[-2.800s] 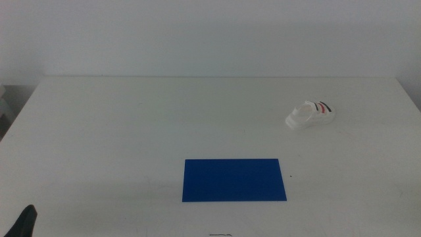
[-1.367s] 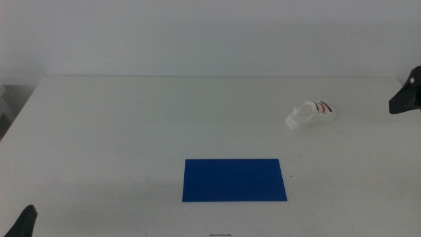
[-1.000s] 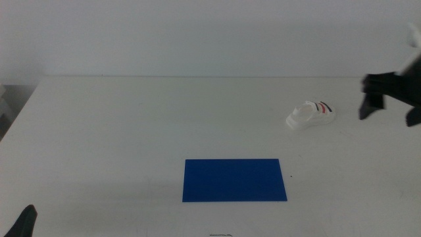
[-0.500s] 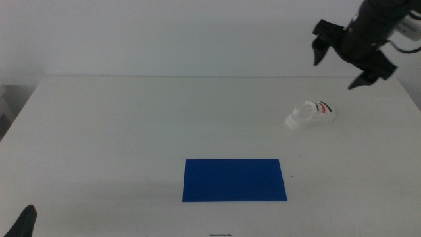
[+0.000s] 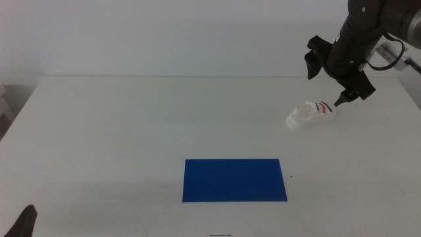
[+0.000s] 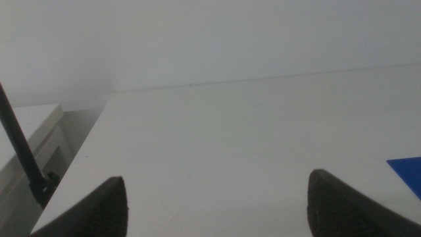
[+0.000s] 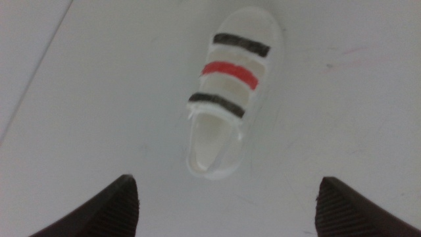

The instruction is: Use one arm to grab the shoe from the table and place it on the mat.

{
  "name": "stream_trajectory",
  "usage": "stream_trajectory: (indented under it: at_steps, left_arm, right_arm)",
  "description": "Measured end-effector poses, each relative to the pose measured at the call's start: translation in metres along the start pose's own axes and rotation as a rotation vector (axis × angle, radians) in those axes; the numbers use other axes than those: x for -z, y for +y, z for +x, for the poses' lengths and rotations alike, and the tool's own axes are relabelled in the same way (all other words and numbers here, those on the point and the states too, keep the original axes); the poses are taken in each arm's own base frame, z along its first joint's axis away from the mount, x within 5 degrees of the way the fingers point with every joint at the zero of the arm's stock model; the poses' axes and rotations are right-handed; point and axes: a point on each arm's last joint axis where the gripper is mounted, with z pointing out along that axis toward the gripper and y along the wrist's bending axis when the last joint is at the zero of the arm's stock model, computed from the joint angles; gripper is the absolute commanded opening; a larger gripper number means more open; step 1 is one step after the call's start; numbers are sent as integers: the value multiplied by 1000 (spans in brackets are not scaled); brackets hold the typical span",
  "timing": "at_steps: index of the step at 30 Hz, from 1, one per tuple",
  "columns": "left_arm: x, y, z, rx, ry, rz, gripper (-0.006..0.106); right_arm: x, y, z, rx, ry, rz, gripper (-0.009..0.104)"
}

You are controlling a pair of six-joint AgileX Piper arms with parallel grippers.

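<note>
The white shoe [image 5: 311, 115], a sandal with two dark straps and one red, lies on the white table [image 5: 131, 131] at the back right. It also shows in the right wrist view [image 7: 227, 99]. My right gripper [image 5: 327, 79] hangs open just above it, jaws spread wide on either side, not touching it. The blue mat [image 5: 234, 180] lies flat at the front centre, bare. My left gripper [image 6: 217, 197] is open and waits at the front left corner, with one jaw tip [image 5: 25, 222] showing in the middle view.
A corner of the mat [image 6: 408, 168] shows in the left wrist view. The table's left edge [image 6: 79, 158] runs beside a grey cabinet. A white wall stands behind the table.
My right arm came in from the right side, swung up over the back of the table and has come down toward the shoe. The shoe, mat and left gripper have not moved.
</note>
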Motion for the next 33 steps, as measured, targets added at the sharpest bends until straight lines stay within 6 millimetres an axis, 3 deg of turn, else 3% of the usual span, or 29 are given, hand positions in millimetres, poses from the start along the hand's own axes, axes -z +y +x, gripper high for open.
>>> stream_trajectory:
  at_steps: [6, 12, 17, 24, 33]
  left_arm:
    - [0, 0, 0, 0, 0, 0, 94]
    - [0, 0, 0, 0, 0, 0, 94]
    - [0, 0, 0, 0, 0, 0, 94]
    - [0, 0, 0, 0, 0, 0, 94]
    - [0, 0, 0, 0, 0, 0, 94]
  right_arm:
    - [-15, 5, -2, -149, -7, 15, 94]
    - [-26, 23, -9, -208, 5, 37, 94]
    - [-49, 37, -20, -244, 21, 28, 94]
    - [-83, 33, -23, -272, 52, 75, 94]
    - [-87, 31, -24, -282, 54, 90, 94]
